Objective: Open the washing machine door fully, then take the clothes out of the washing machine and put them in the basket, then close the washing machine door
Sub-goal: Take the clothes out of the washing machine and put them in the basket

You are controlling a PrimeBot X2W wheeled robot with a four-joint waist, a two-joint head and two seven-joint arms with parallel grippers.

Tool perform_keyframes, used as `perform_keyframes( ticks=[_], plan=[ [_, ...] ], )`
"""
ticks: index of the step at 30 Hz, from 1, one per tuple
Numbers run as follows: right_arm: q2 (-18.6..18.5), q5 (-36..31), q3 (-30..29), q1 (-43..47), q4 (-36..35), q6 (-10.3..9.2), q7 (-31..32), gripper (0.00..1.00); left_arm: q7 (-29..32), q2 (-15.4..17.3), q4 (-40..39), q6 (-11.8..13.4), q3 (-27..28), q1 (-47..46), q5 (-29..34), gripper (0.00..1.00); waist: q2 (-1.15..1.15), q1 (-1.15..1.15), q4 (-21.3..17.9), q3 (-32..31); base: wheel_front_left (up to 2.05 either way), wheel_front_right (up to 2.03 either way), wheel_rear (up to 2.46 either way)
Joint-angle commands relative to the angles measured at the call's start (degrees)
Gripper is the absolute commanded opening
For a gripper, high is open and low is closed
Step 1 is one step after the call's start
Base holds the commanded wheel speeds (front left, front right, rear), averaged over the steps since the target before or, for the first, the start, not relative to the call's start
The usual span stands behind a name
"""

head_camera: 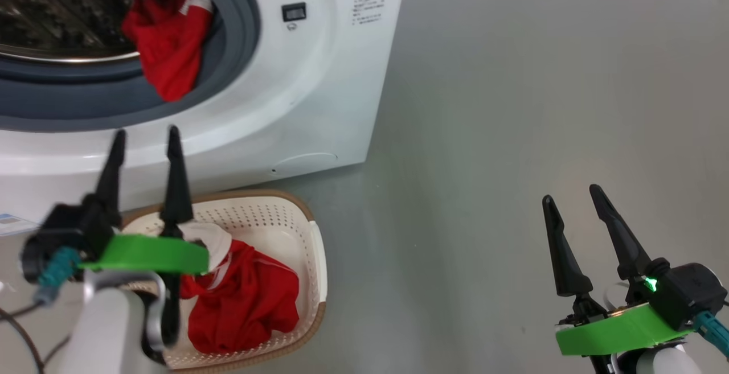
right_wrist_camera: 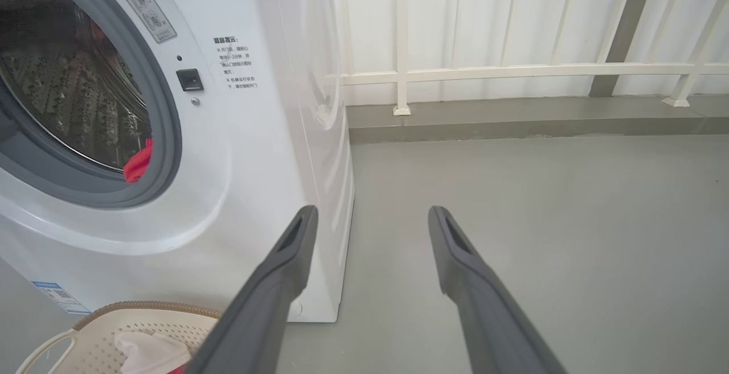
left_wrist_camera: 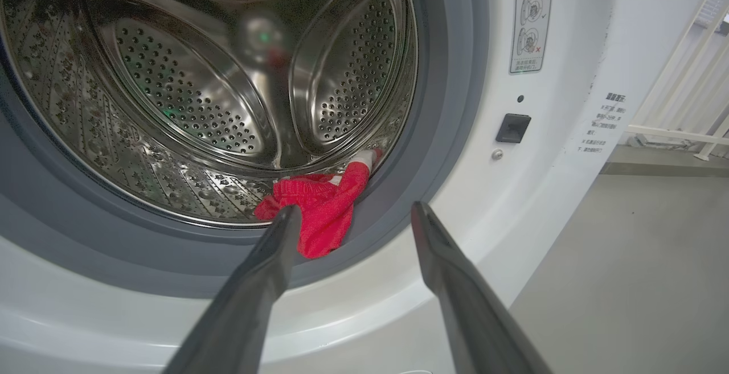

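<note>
The white washing machine [head_camera: 319,78] stands with its mouth uncovered; its door is out of view. One of the red clothes [head_camera: 168,38] hangs over the grey seal at the drum's lower right [left_wrist_camera: 322,209]. Another red garment with a white cuff [head_camera: 245,300] lies in the cream basket [head_camera: 316,243] on the floor before the machine. My left gripper [head_camera: 145,138] is open above the basket, fingers pointing at the machine's mouth, short of the hanging garment. My right gripper [head_camera: 572,192] is open over bare floor to the machine's right, holding nothing.
Grey floor [head_camera: 512,106] spreads to the right of the machine. A white railing [right_wrist_camera: 512,69] on a low kerb runs along the back. A dark cable [head_camera: 17,328] trails at the lower left of the head view.
</note>
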Motion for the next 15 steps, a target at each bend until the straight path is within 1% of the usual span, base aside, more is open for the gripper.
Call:
perform_keyframes(
  ticks=[1, 8, 15],
  plan=[
    [-0.8, 0.4, 1.3, -1.5, -1.1, 0.36, -0.4, 1.00, -0.7, 1.9, -0.7, 0.5, 2.3, -2.0, -0.2, 1.00, 0.00, 0.00, -1.3, 1.7, 0.00, 0.00, 0.00],
    [-0.8, 0.6, 2.0, -2.5, -0.7, 0.36, -0.4, 1.00, -0.7, 4.4, 4.1, 0.7, 3.7, -9.3, 0.4, 1.00, 0.00, 0.00, -1.8, 3.5, 0.00, 0.00, 0.00],
    [-0.8, 0.4, 2.8, -3.5, -0.3, 0.36, -0.4, 1.00, -0.7, 6.5, 10.3, 0.2, 4.5, -17.9, 1.0, 1.00, 0.00, 0.00, -2.3, 6.0, 0.00, 0.00, 0.00]
  ],
)
